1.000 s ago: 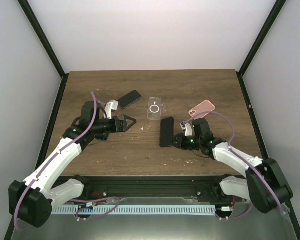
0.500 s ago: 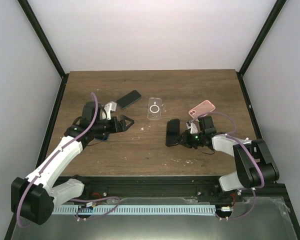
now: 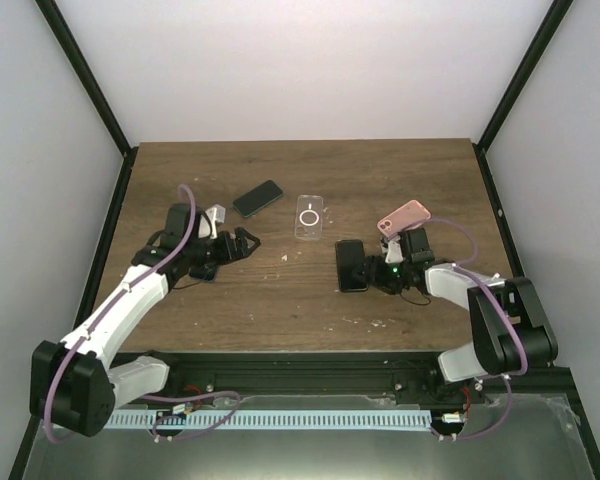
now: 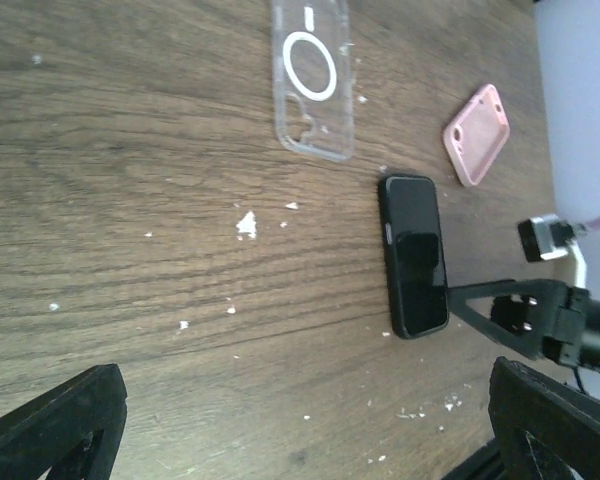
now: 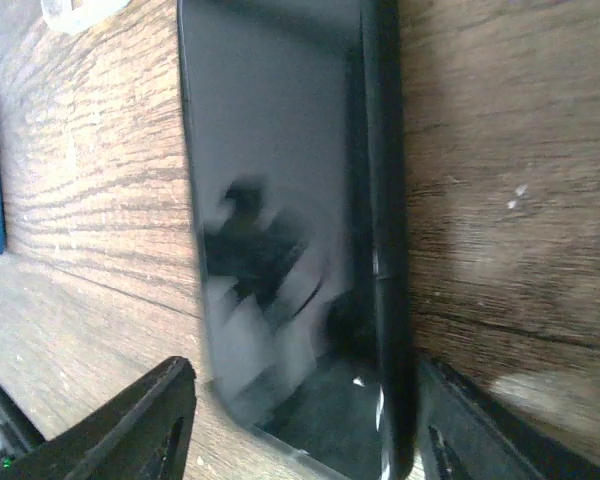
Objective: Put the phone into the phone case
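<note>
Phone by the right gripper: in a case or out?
Out: black phone lies bare on the table, apart from the clear case and pink case.

Three dark phones: far phone (image 3: 257, 198), near phone (image 3: 351, 264) and one partly hidden under the left gripper. Two phone cases: clear case (image 3: 309, 217) with a white ring, pink case (image 3: 403, 216). Two robot arms, left arm (image 3: 120, 305) and right arm (image 3: 460, 290), each ending in one of two grippers, left gripper (image 3: 248, 240) and right gripper (image 3: 372, 272). One wooden table (image 3: 380, 170) beneath it all. Scattered white crumbs (image 4: 246, 224) on the wood, too small and too many to count
</note>
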### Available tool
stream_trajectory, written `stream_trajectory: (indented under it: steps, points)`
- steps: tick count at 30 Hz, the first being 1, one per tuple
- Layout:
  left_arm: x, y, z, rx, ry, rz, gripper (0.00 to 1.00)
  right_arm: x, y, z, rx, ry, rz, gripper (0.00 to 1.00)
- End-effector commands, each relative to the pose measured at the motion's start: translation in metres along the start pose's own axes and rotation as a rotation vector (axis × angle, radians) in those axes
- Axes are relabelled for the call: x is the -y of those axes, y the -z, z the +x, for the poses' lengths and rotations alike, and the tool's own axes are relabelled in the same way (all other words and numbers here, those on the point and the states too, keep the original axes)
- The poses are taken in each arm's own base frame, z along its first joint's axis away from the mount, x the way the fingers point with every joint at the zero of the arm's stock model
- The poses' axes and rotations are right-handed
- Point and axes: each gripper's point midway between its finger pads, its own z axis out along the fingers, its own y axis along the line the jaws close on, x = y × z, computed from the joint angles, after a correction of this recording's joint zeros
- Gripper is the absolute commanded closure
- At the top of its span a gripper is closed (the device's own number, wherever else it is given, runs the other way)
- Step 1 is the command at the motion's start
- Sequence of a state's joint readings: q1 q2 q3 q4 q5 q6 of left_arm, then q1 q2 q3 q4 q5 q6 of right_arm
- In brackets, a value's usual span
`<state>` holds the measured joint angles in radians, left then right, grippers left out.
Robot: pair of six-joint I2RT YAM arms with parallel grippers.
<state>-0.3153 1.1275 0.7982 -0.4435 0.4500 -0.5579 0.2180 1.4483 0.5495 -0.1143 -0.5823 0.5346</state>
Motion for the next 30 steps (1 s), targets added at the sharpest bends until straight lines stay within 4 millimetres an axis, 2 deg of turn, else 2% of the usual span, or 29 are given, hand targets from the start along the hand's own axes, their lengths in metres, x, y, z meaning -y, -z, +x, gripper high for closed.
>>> stream_trajectory:
  steps: [1, 3, 5, 6, 12, 15, 18, 22, 25, 27, 30]
  points:
    - [-0.023, -0.005, -0.005, 0.006, 0.080, -0.083, 0.00, -0.008, 0.019, -0.026, 0.100, 0.024, 0.052, 0.32]
    - [-0.033, -0.008, -0.007, 0.013, 0.109, -0.116, 0.00, -0.009, 0.025, -0.027, 0.114, 0.020, 0.065, 0.21]
    - [-0.044, -0.009, -0.010, 0.025, 0.139, -0.148, 0.00, -0.012, 0.031, -0.028, 0.126, 0.022, 0.070, 0.05]
    - [-0.049, -0.009, -0.012, 0.033, 0.151, -0.160, 0.00, -0.014, 0.035, -0.029, 0.136, 0.026, 0.069, 0.01]
    - [-0.084, -0.002, -0.034, 0.113, 0.242, -0.263, 0.00, -0.038, 0.055, -0.029, 0.178, 0.056, -0.002, 0.00]
    - [-0.124, 0.004, -0.049, 0.179, 0.277, -0.427, 0.00, -0.052, 0.066, -0.029, 0.207, 0.076, -0.050, 0.00]
    - [-0.155, 0.007, -0.061, 0.186, 0.339, -0.511, 0.00, -0.068, 0.077, -0.030, 0.236, 0.109, -0.108, 0.00]
    - [-0.180, 0.005, -0.078, 0.215, 0.358, -0.554, 0.00, -0.083, 0.090, -0.032, 0.271, 0.153, -0.152, 0.00]
    - [-0.195, 0.001, -0.088, 0.211, 0.331, -0.602, 0.00, -0.084, 0.094, -0.036, 0.292, 0.178, -0.138, 0.00]
    - [-0.206, -0.006, -0.088, 0.178, 0.320, -0.636, 0.00, -0.083, 0.094, -0.039, 0.296, 0.183, -0.121, 0.00]
    - [-0.211, -0.019, -0.084, 0.125, 0.334, -0.623, 0.00, -0.090, 0.097, -0.040, 0.286, 0.195, -0.139, 0.00]
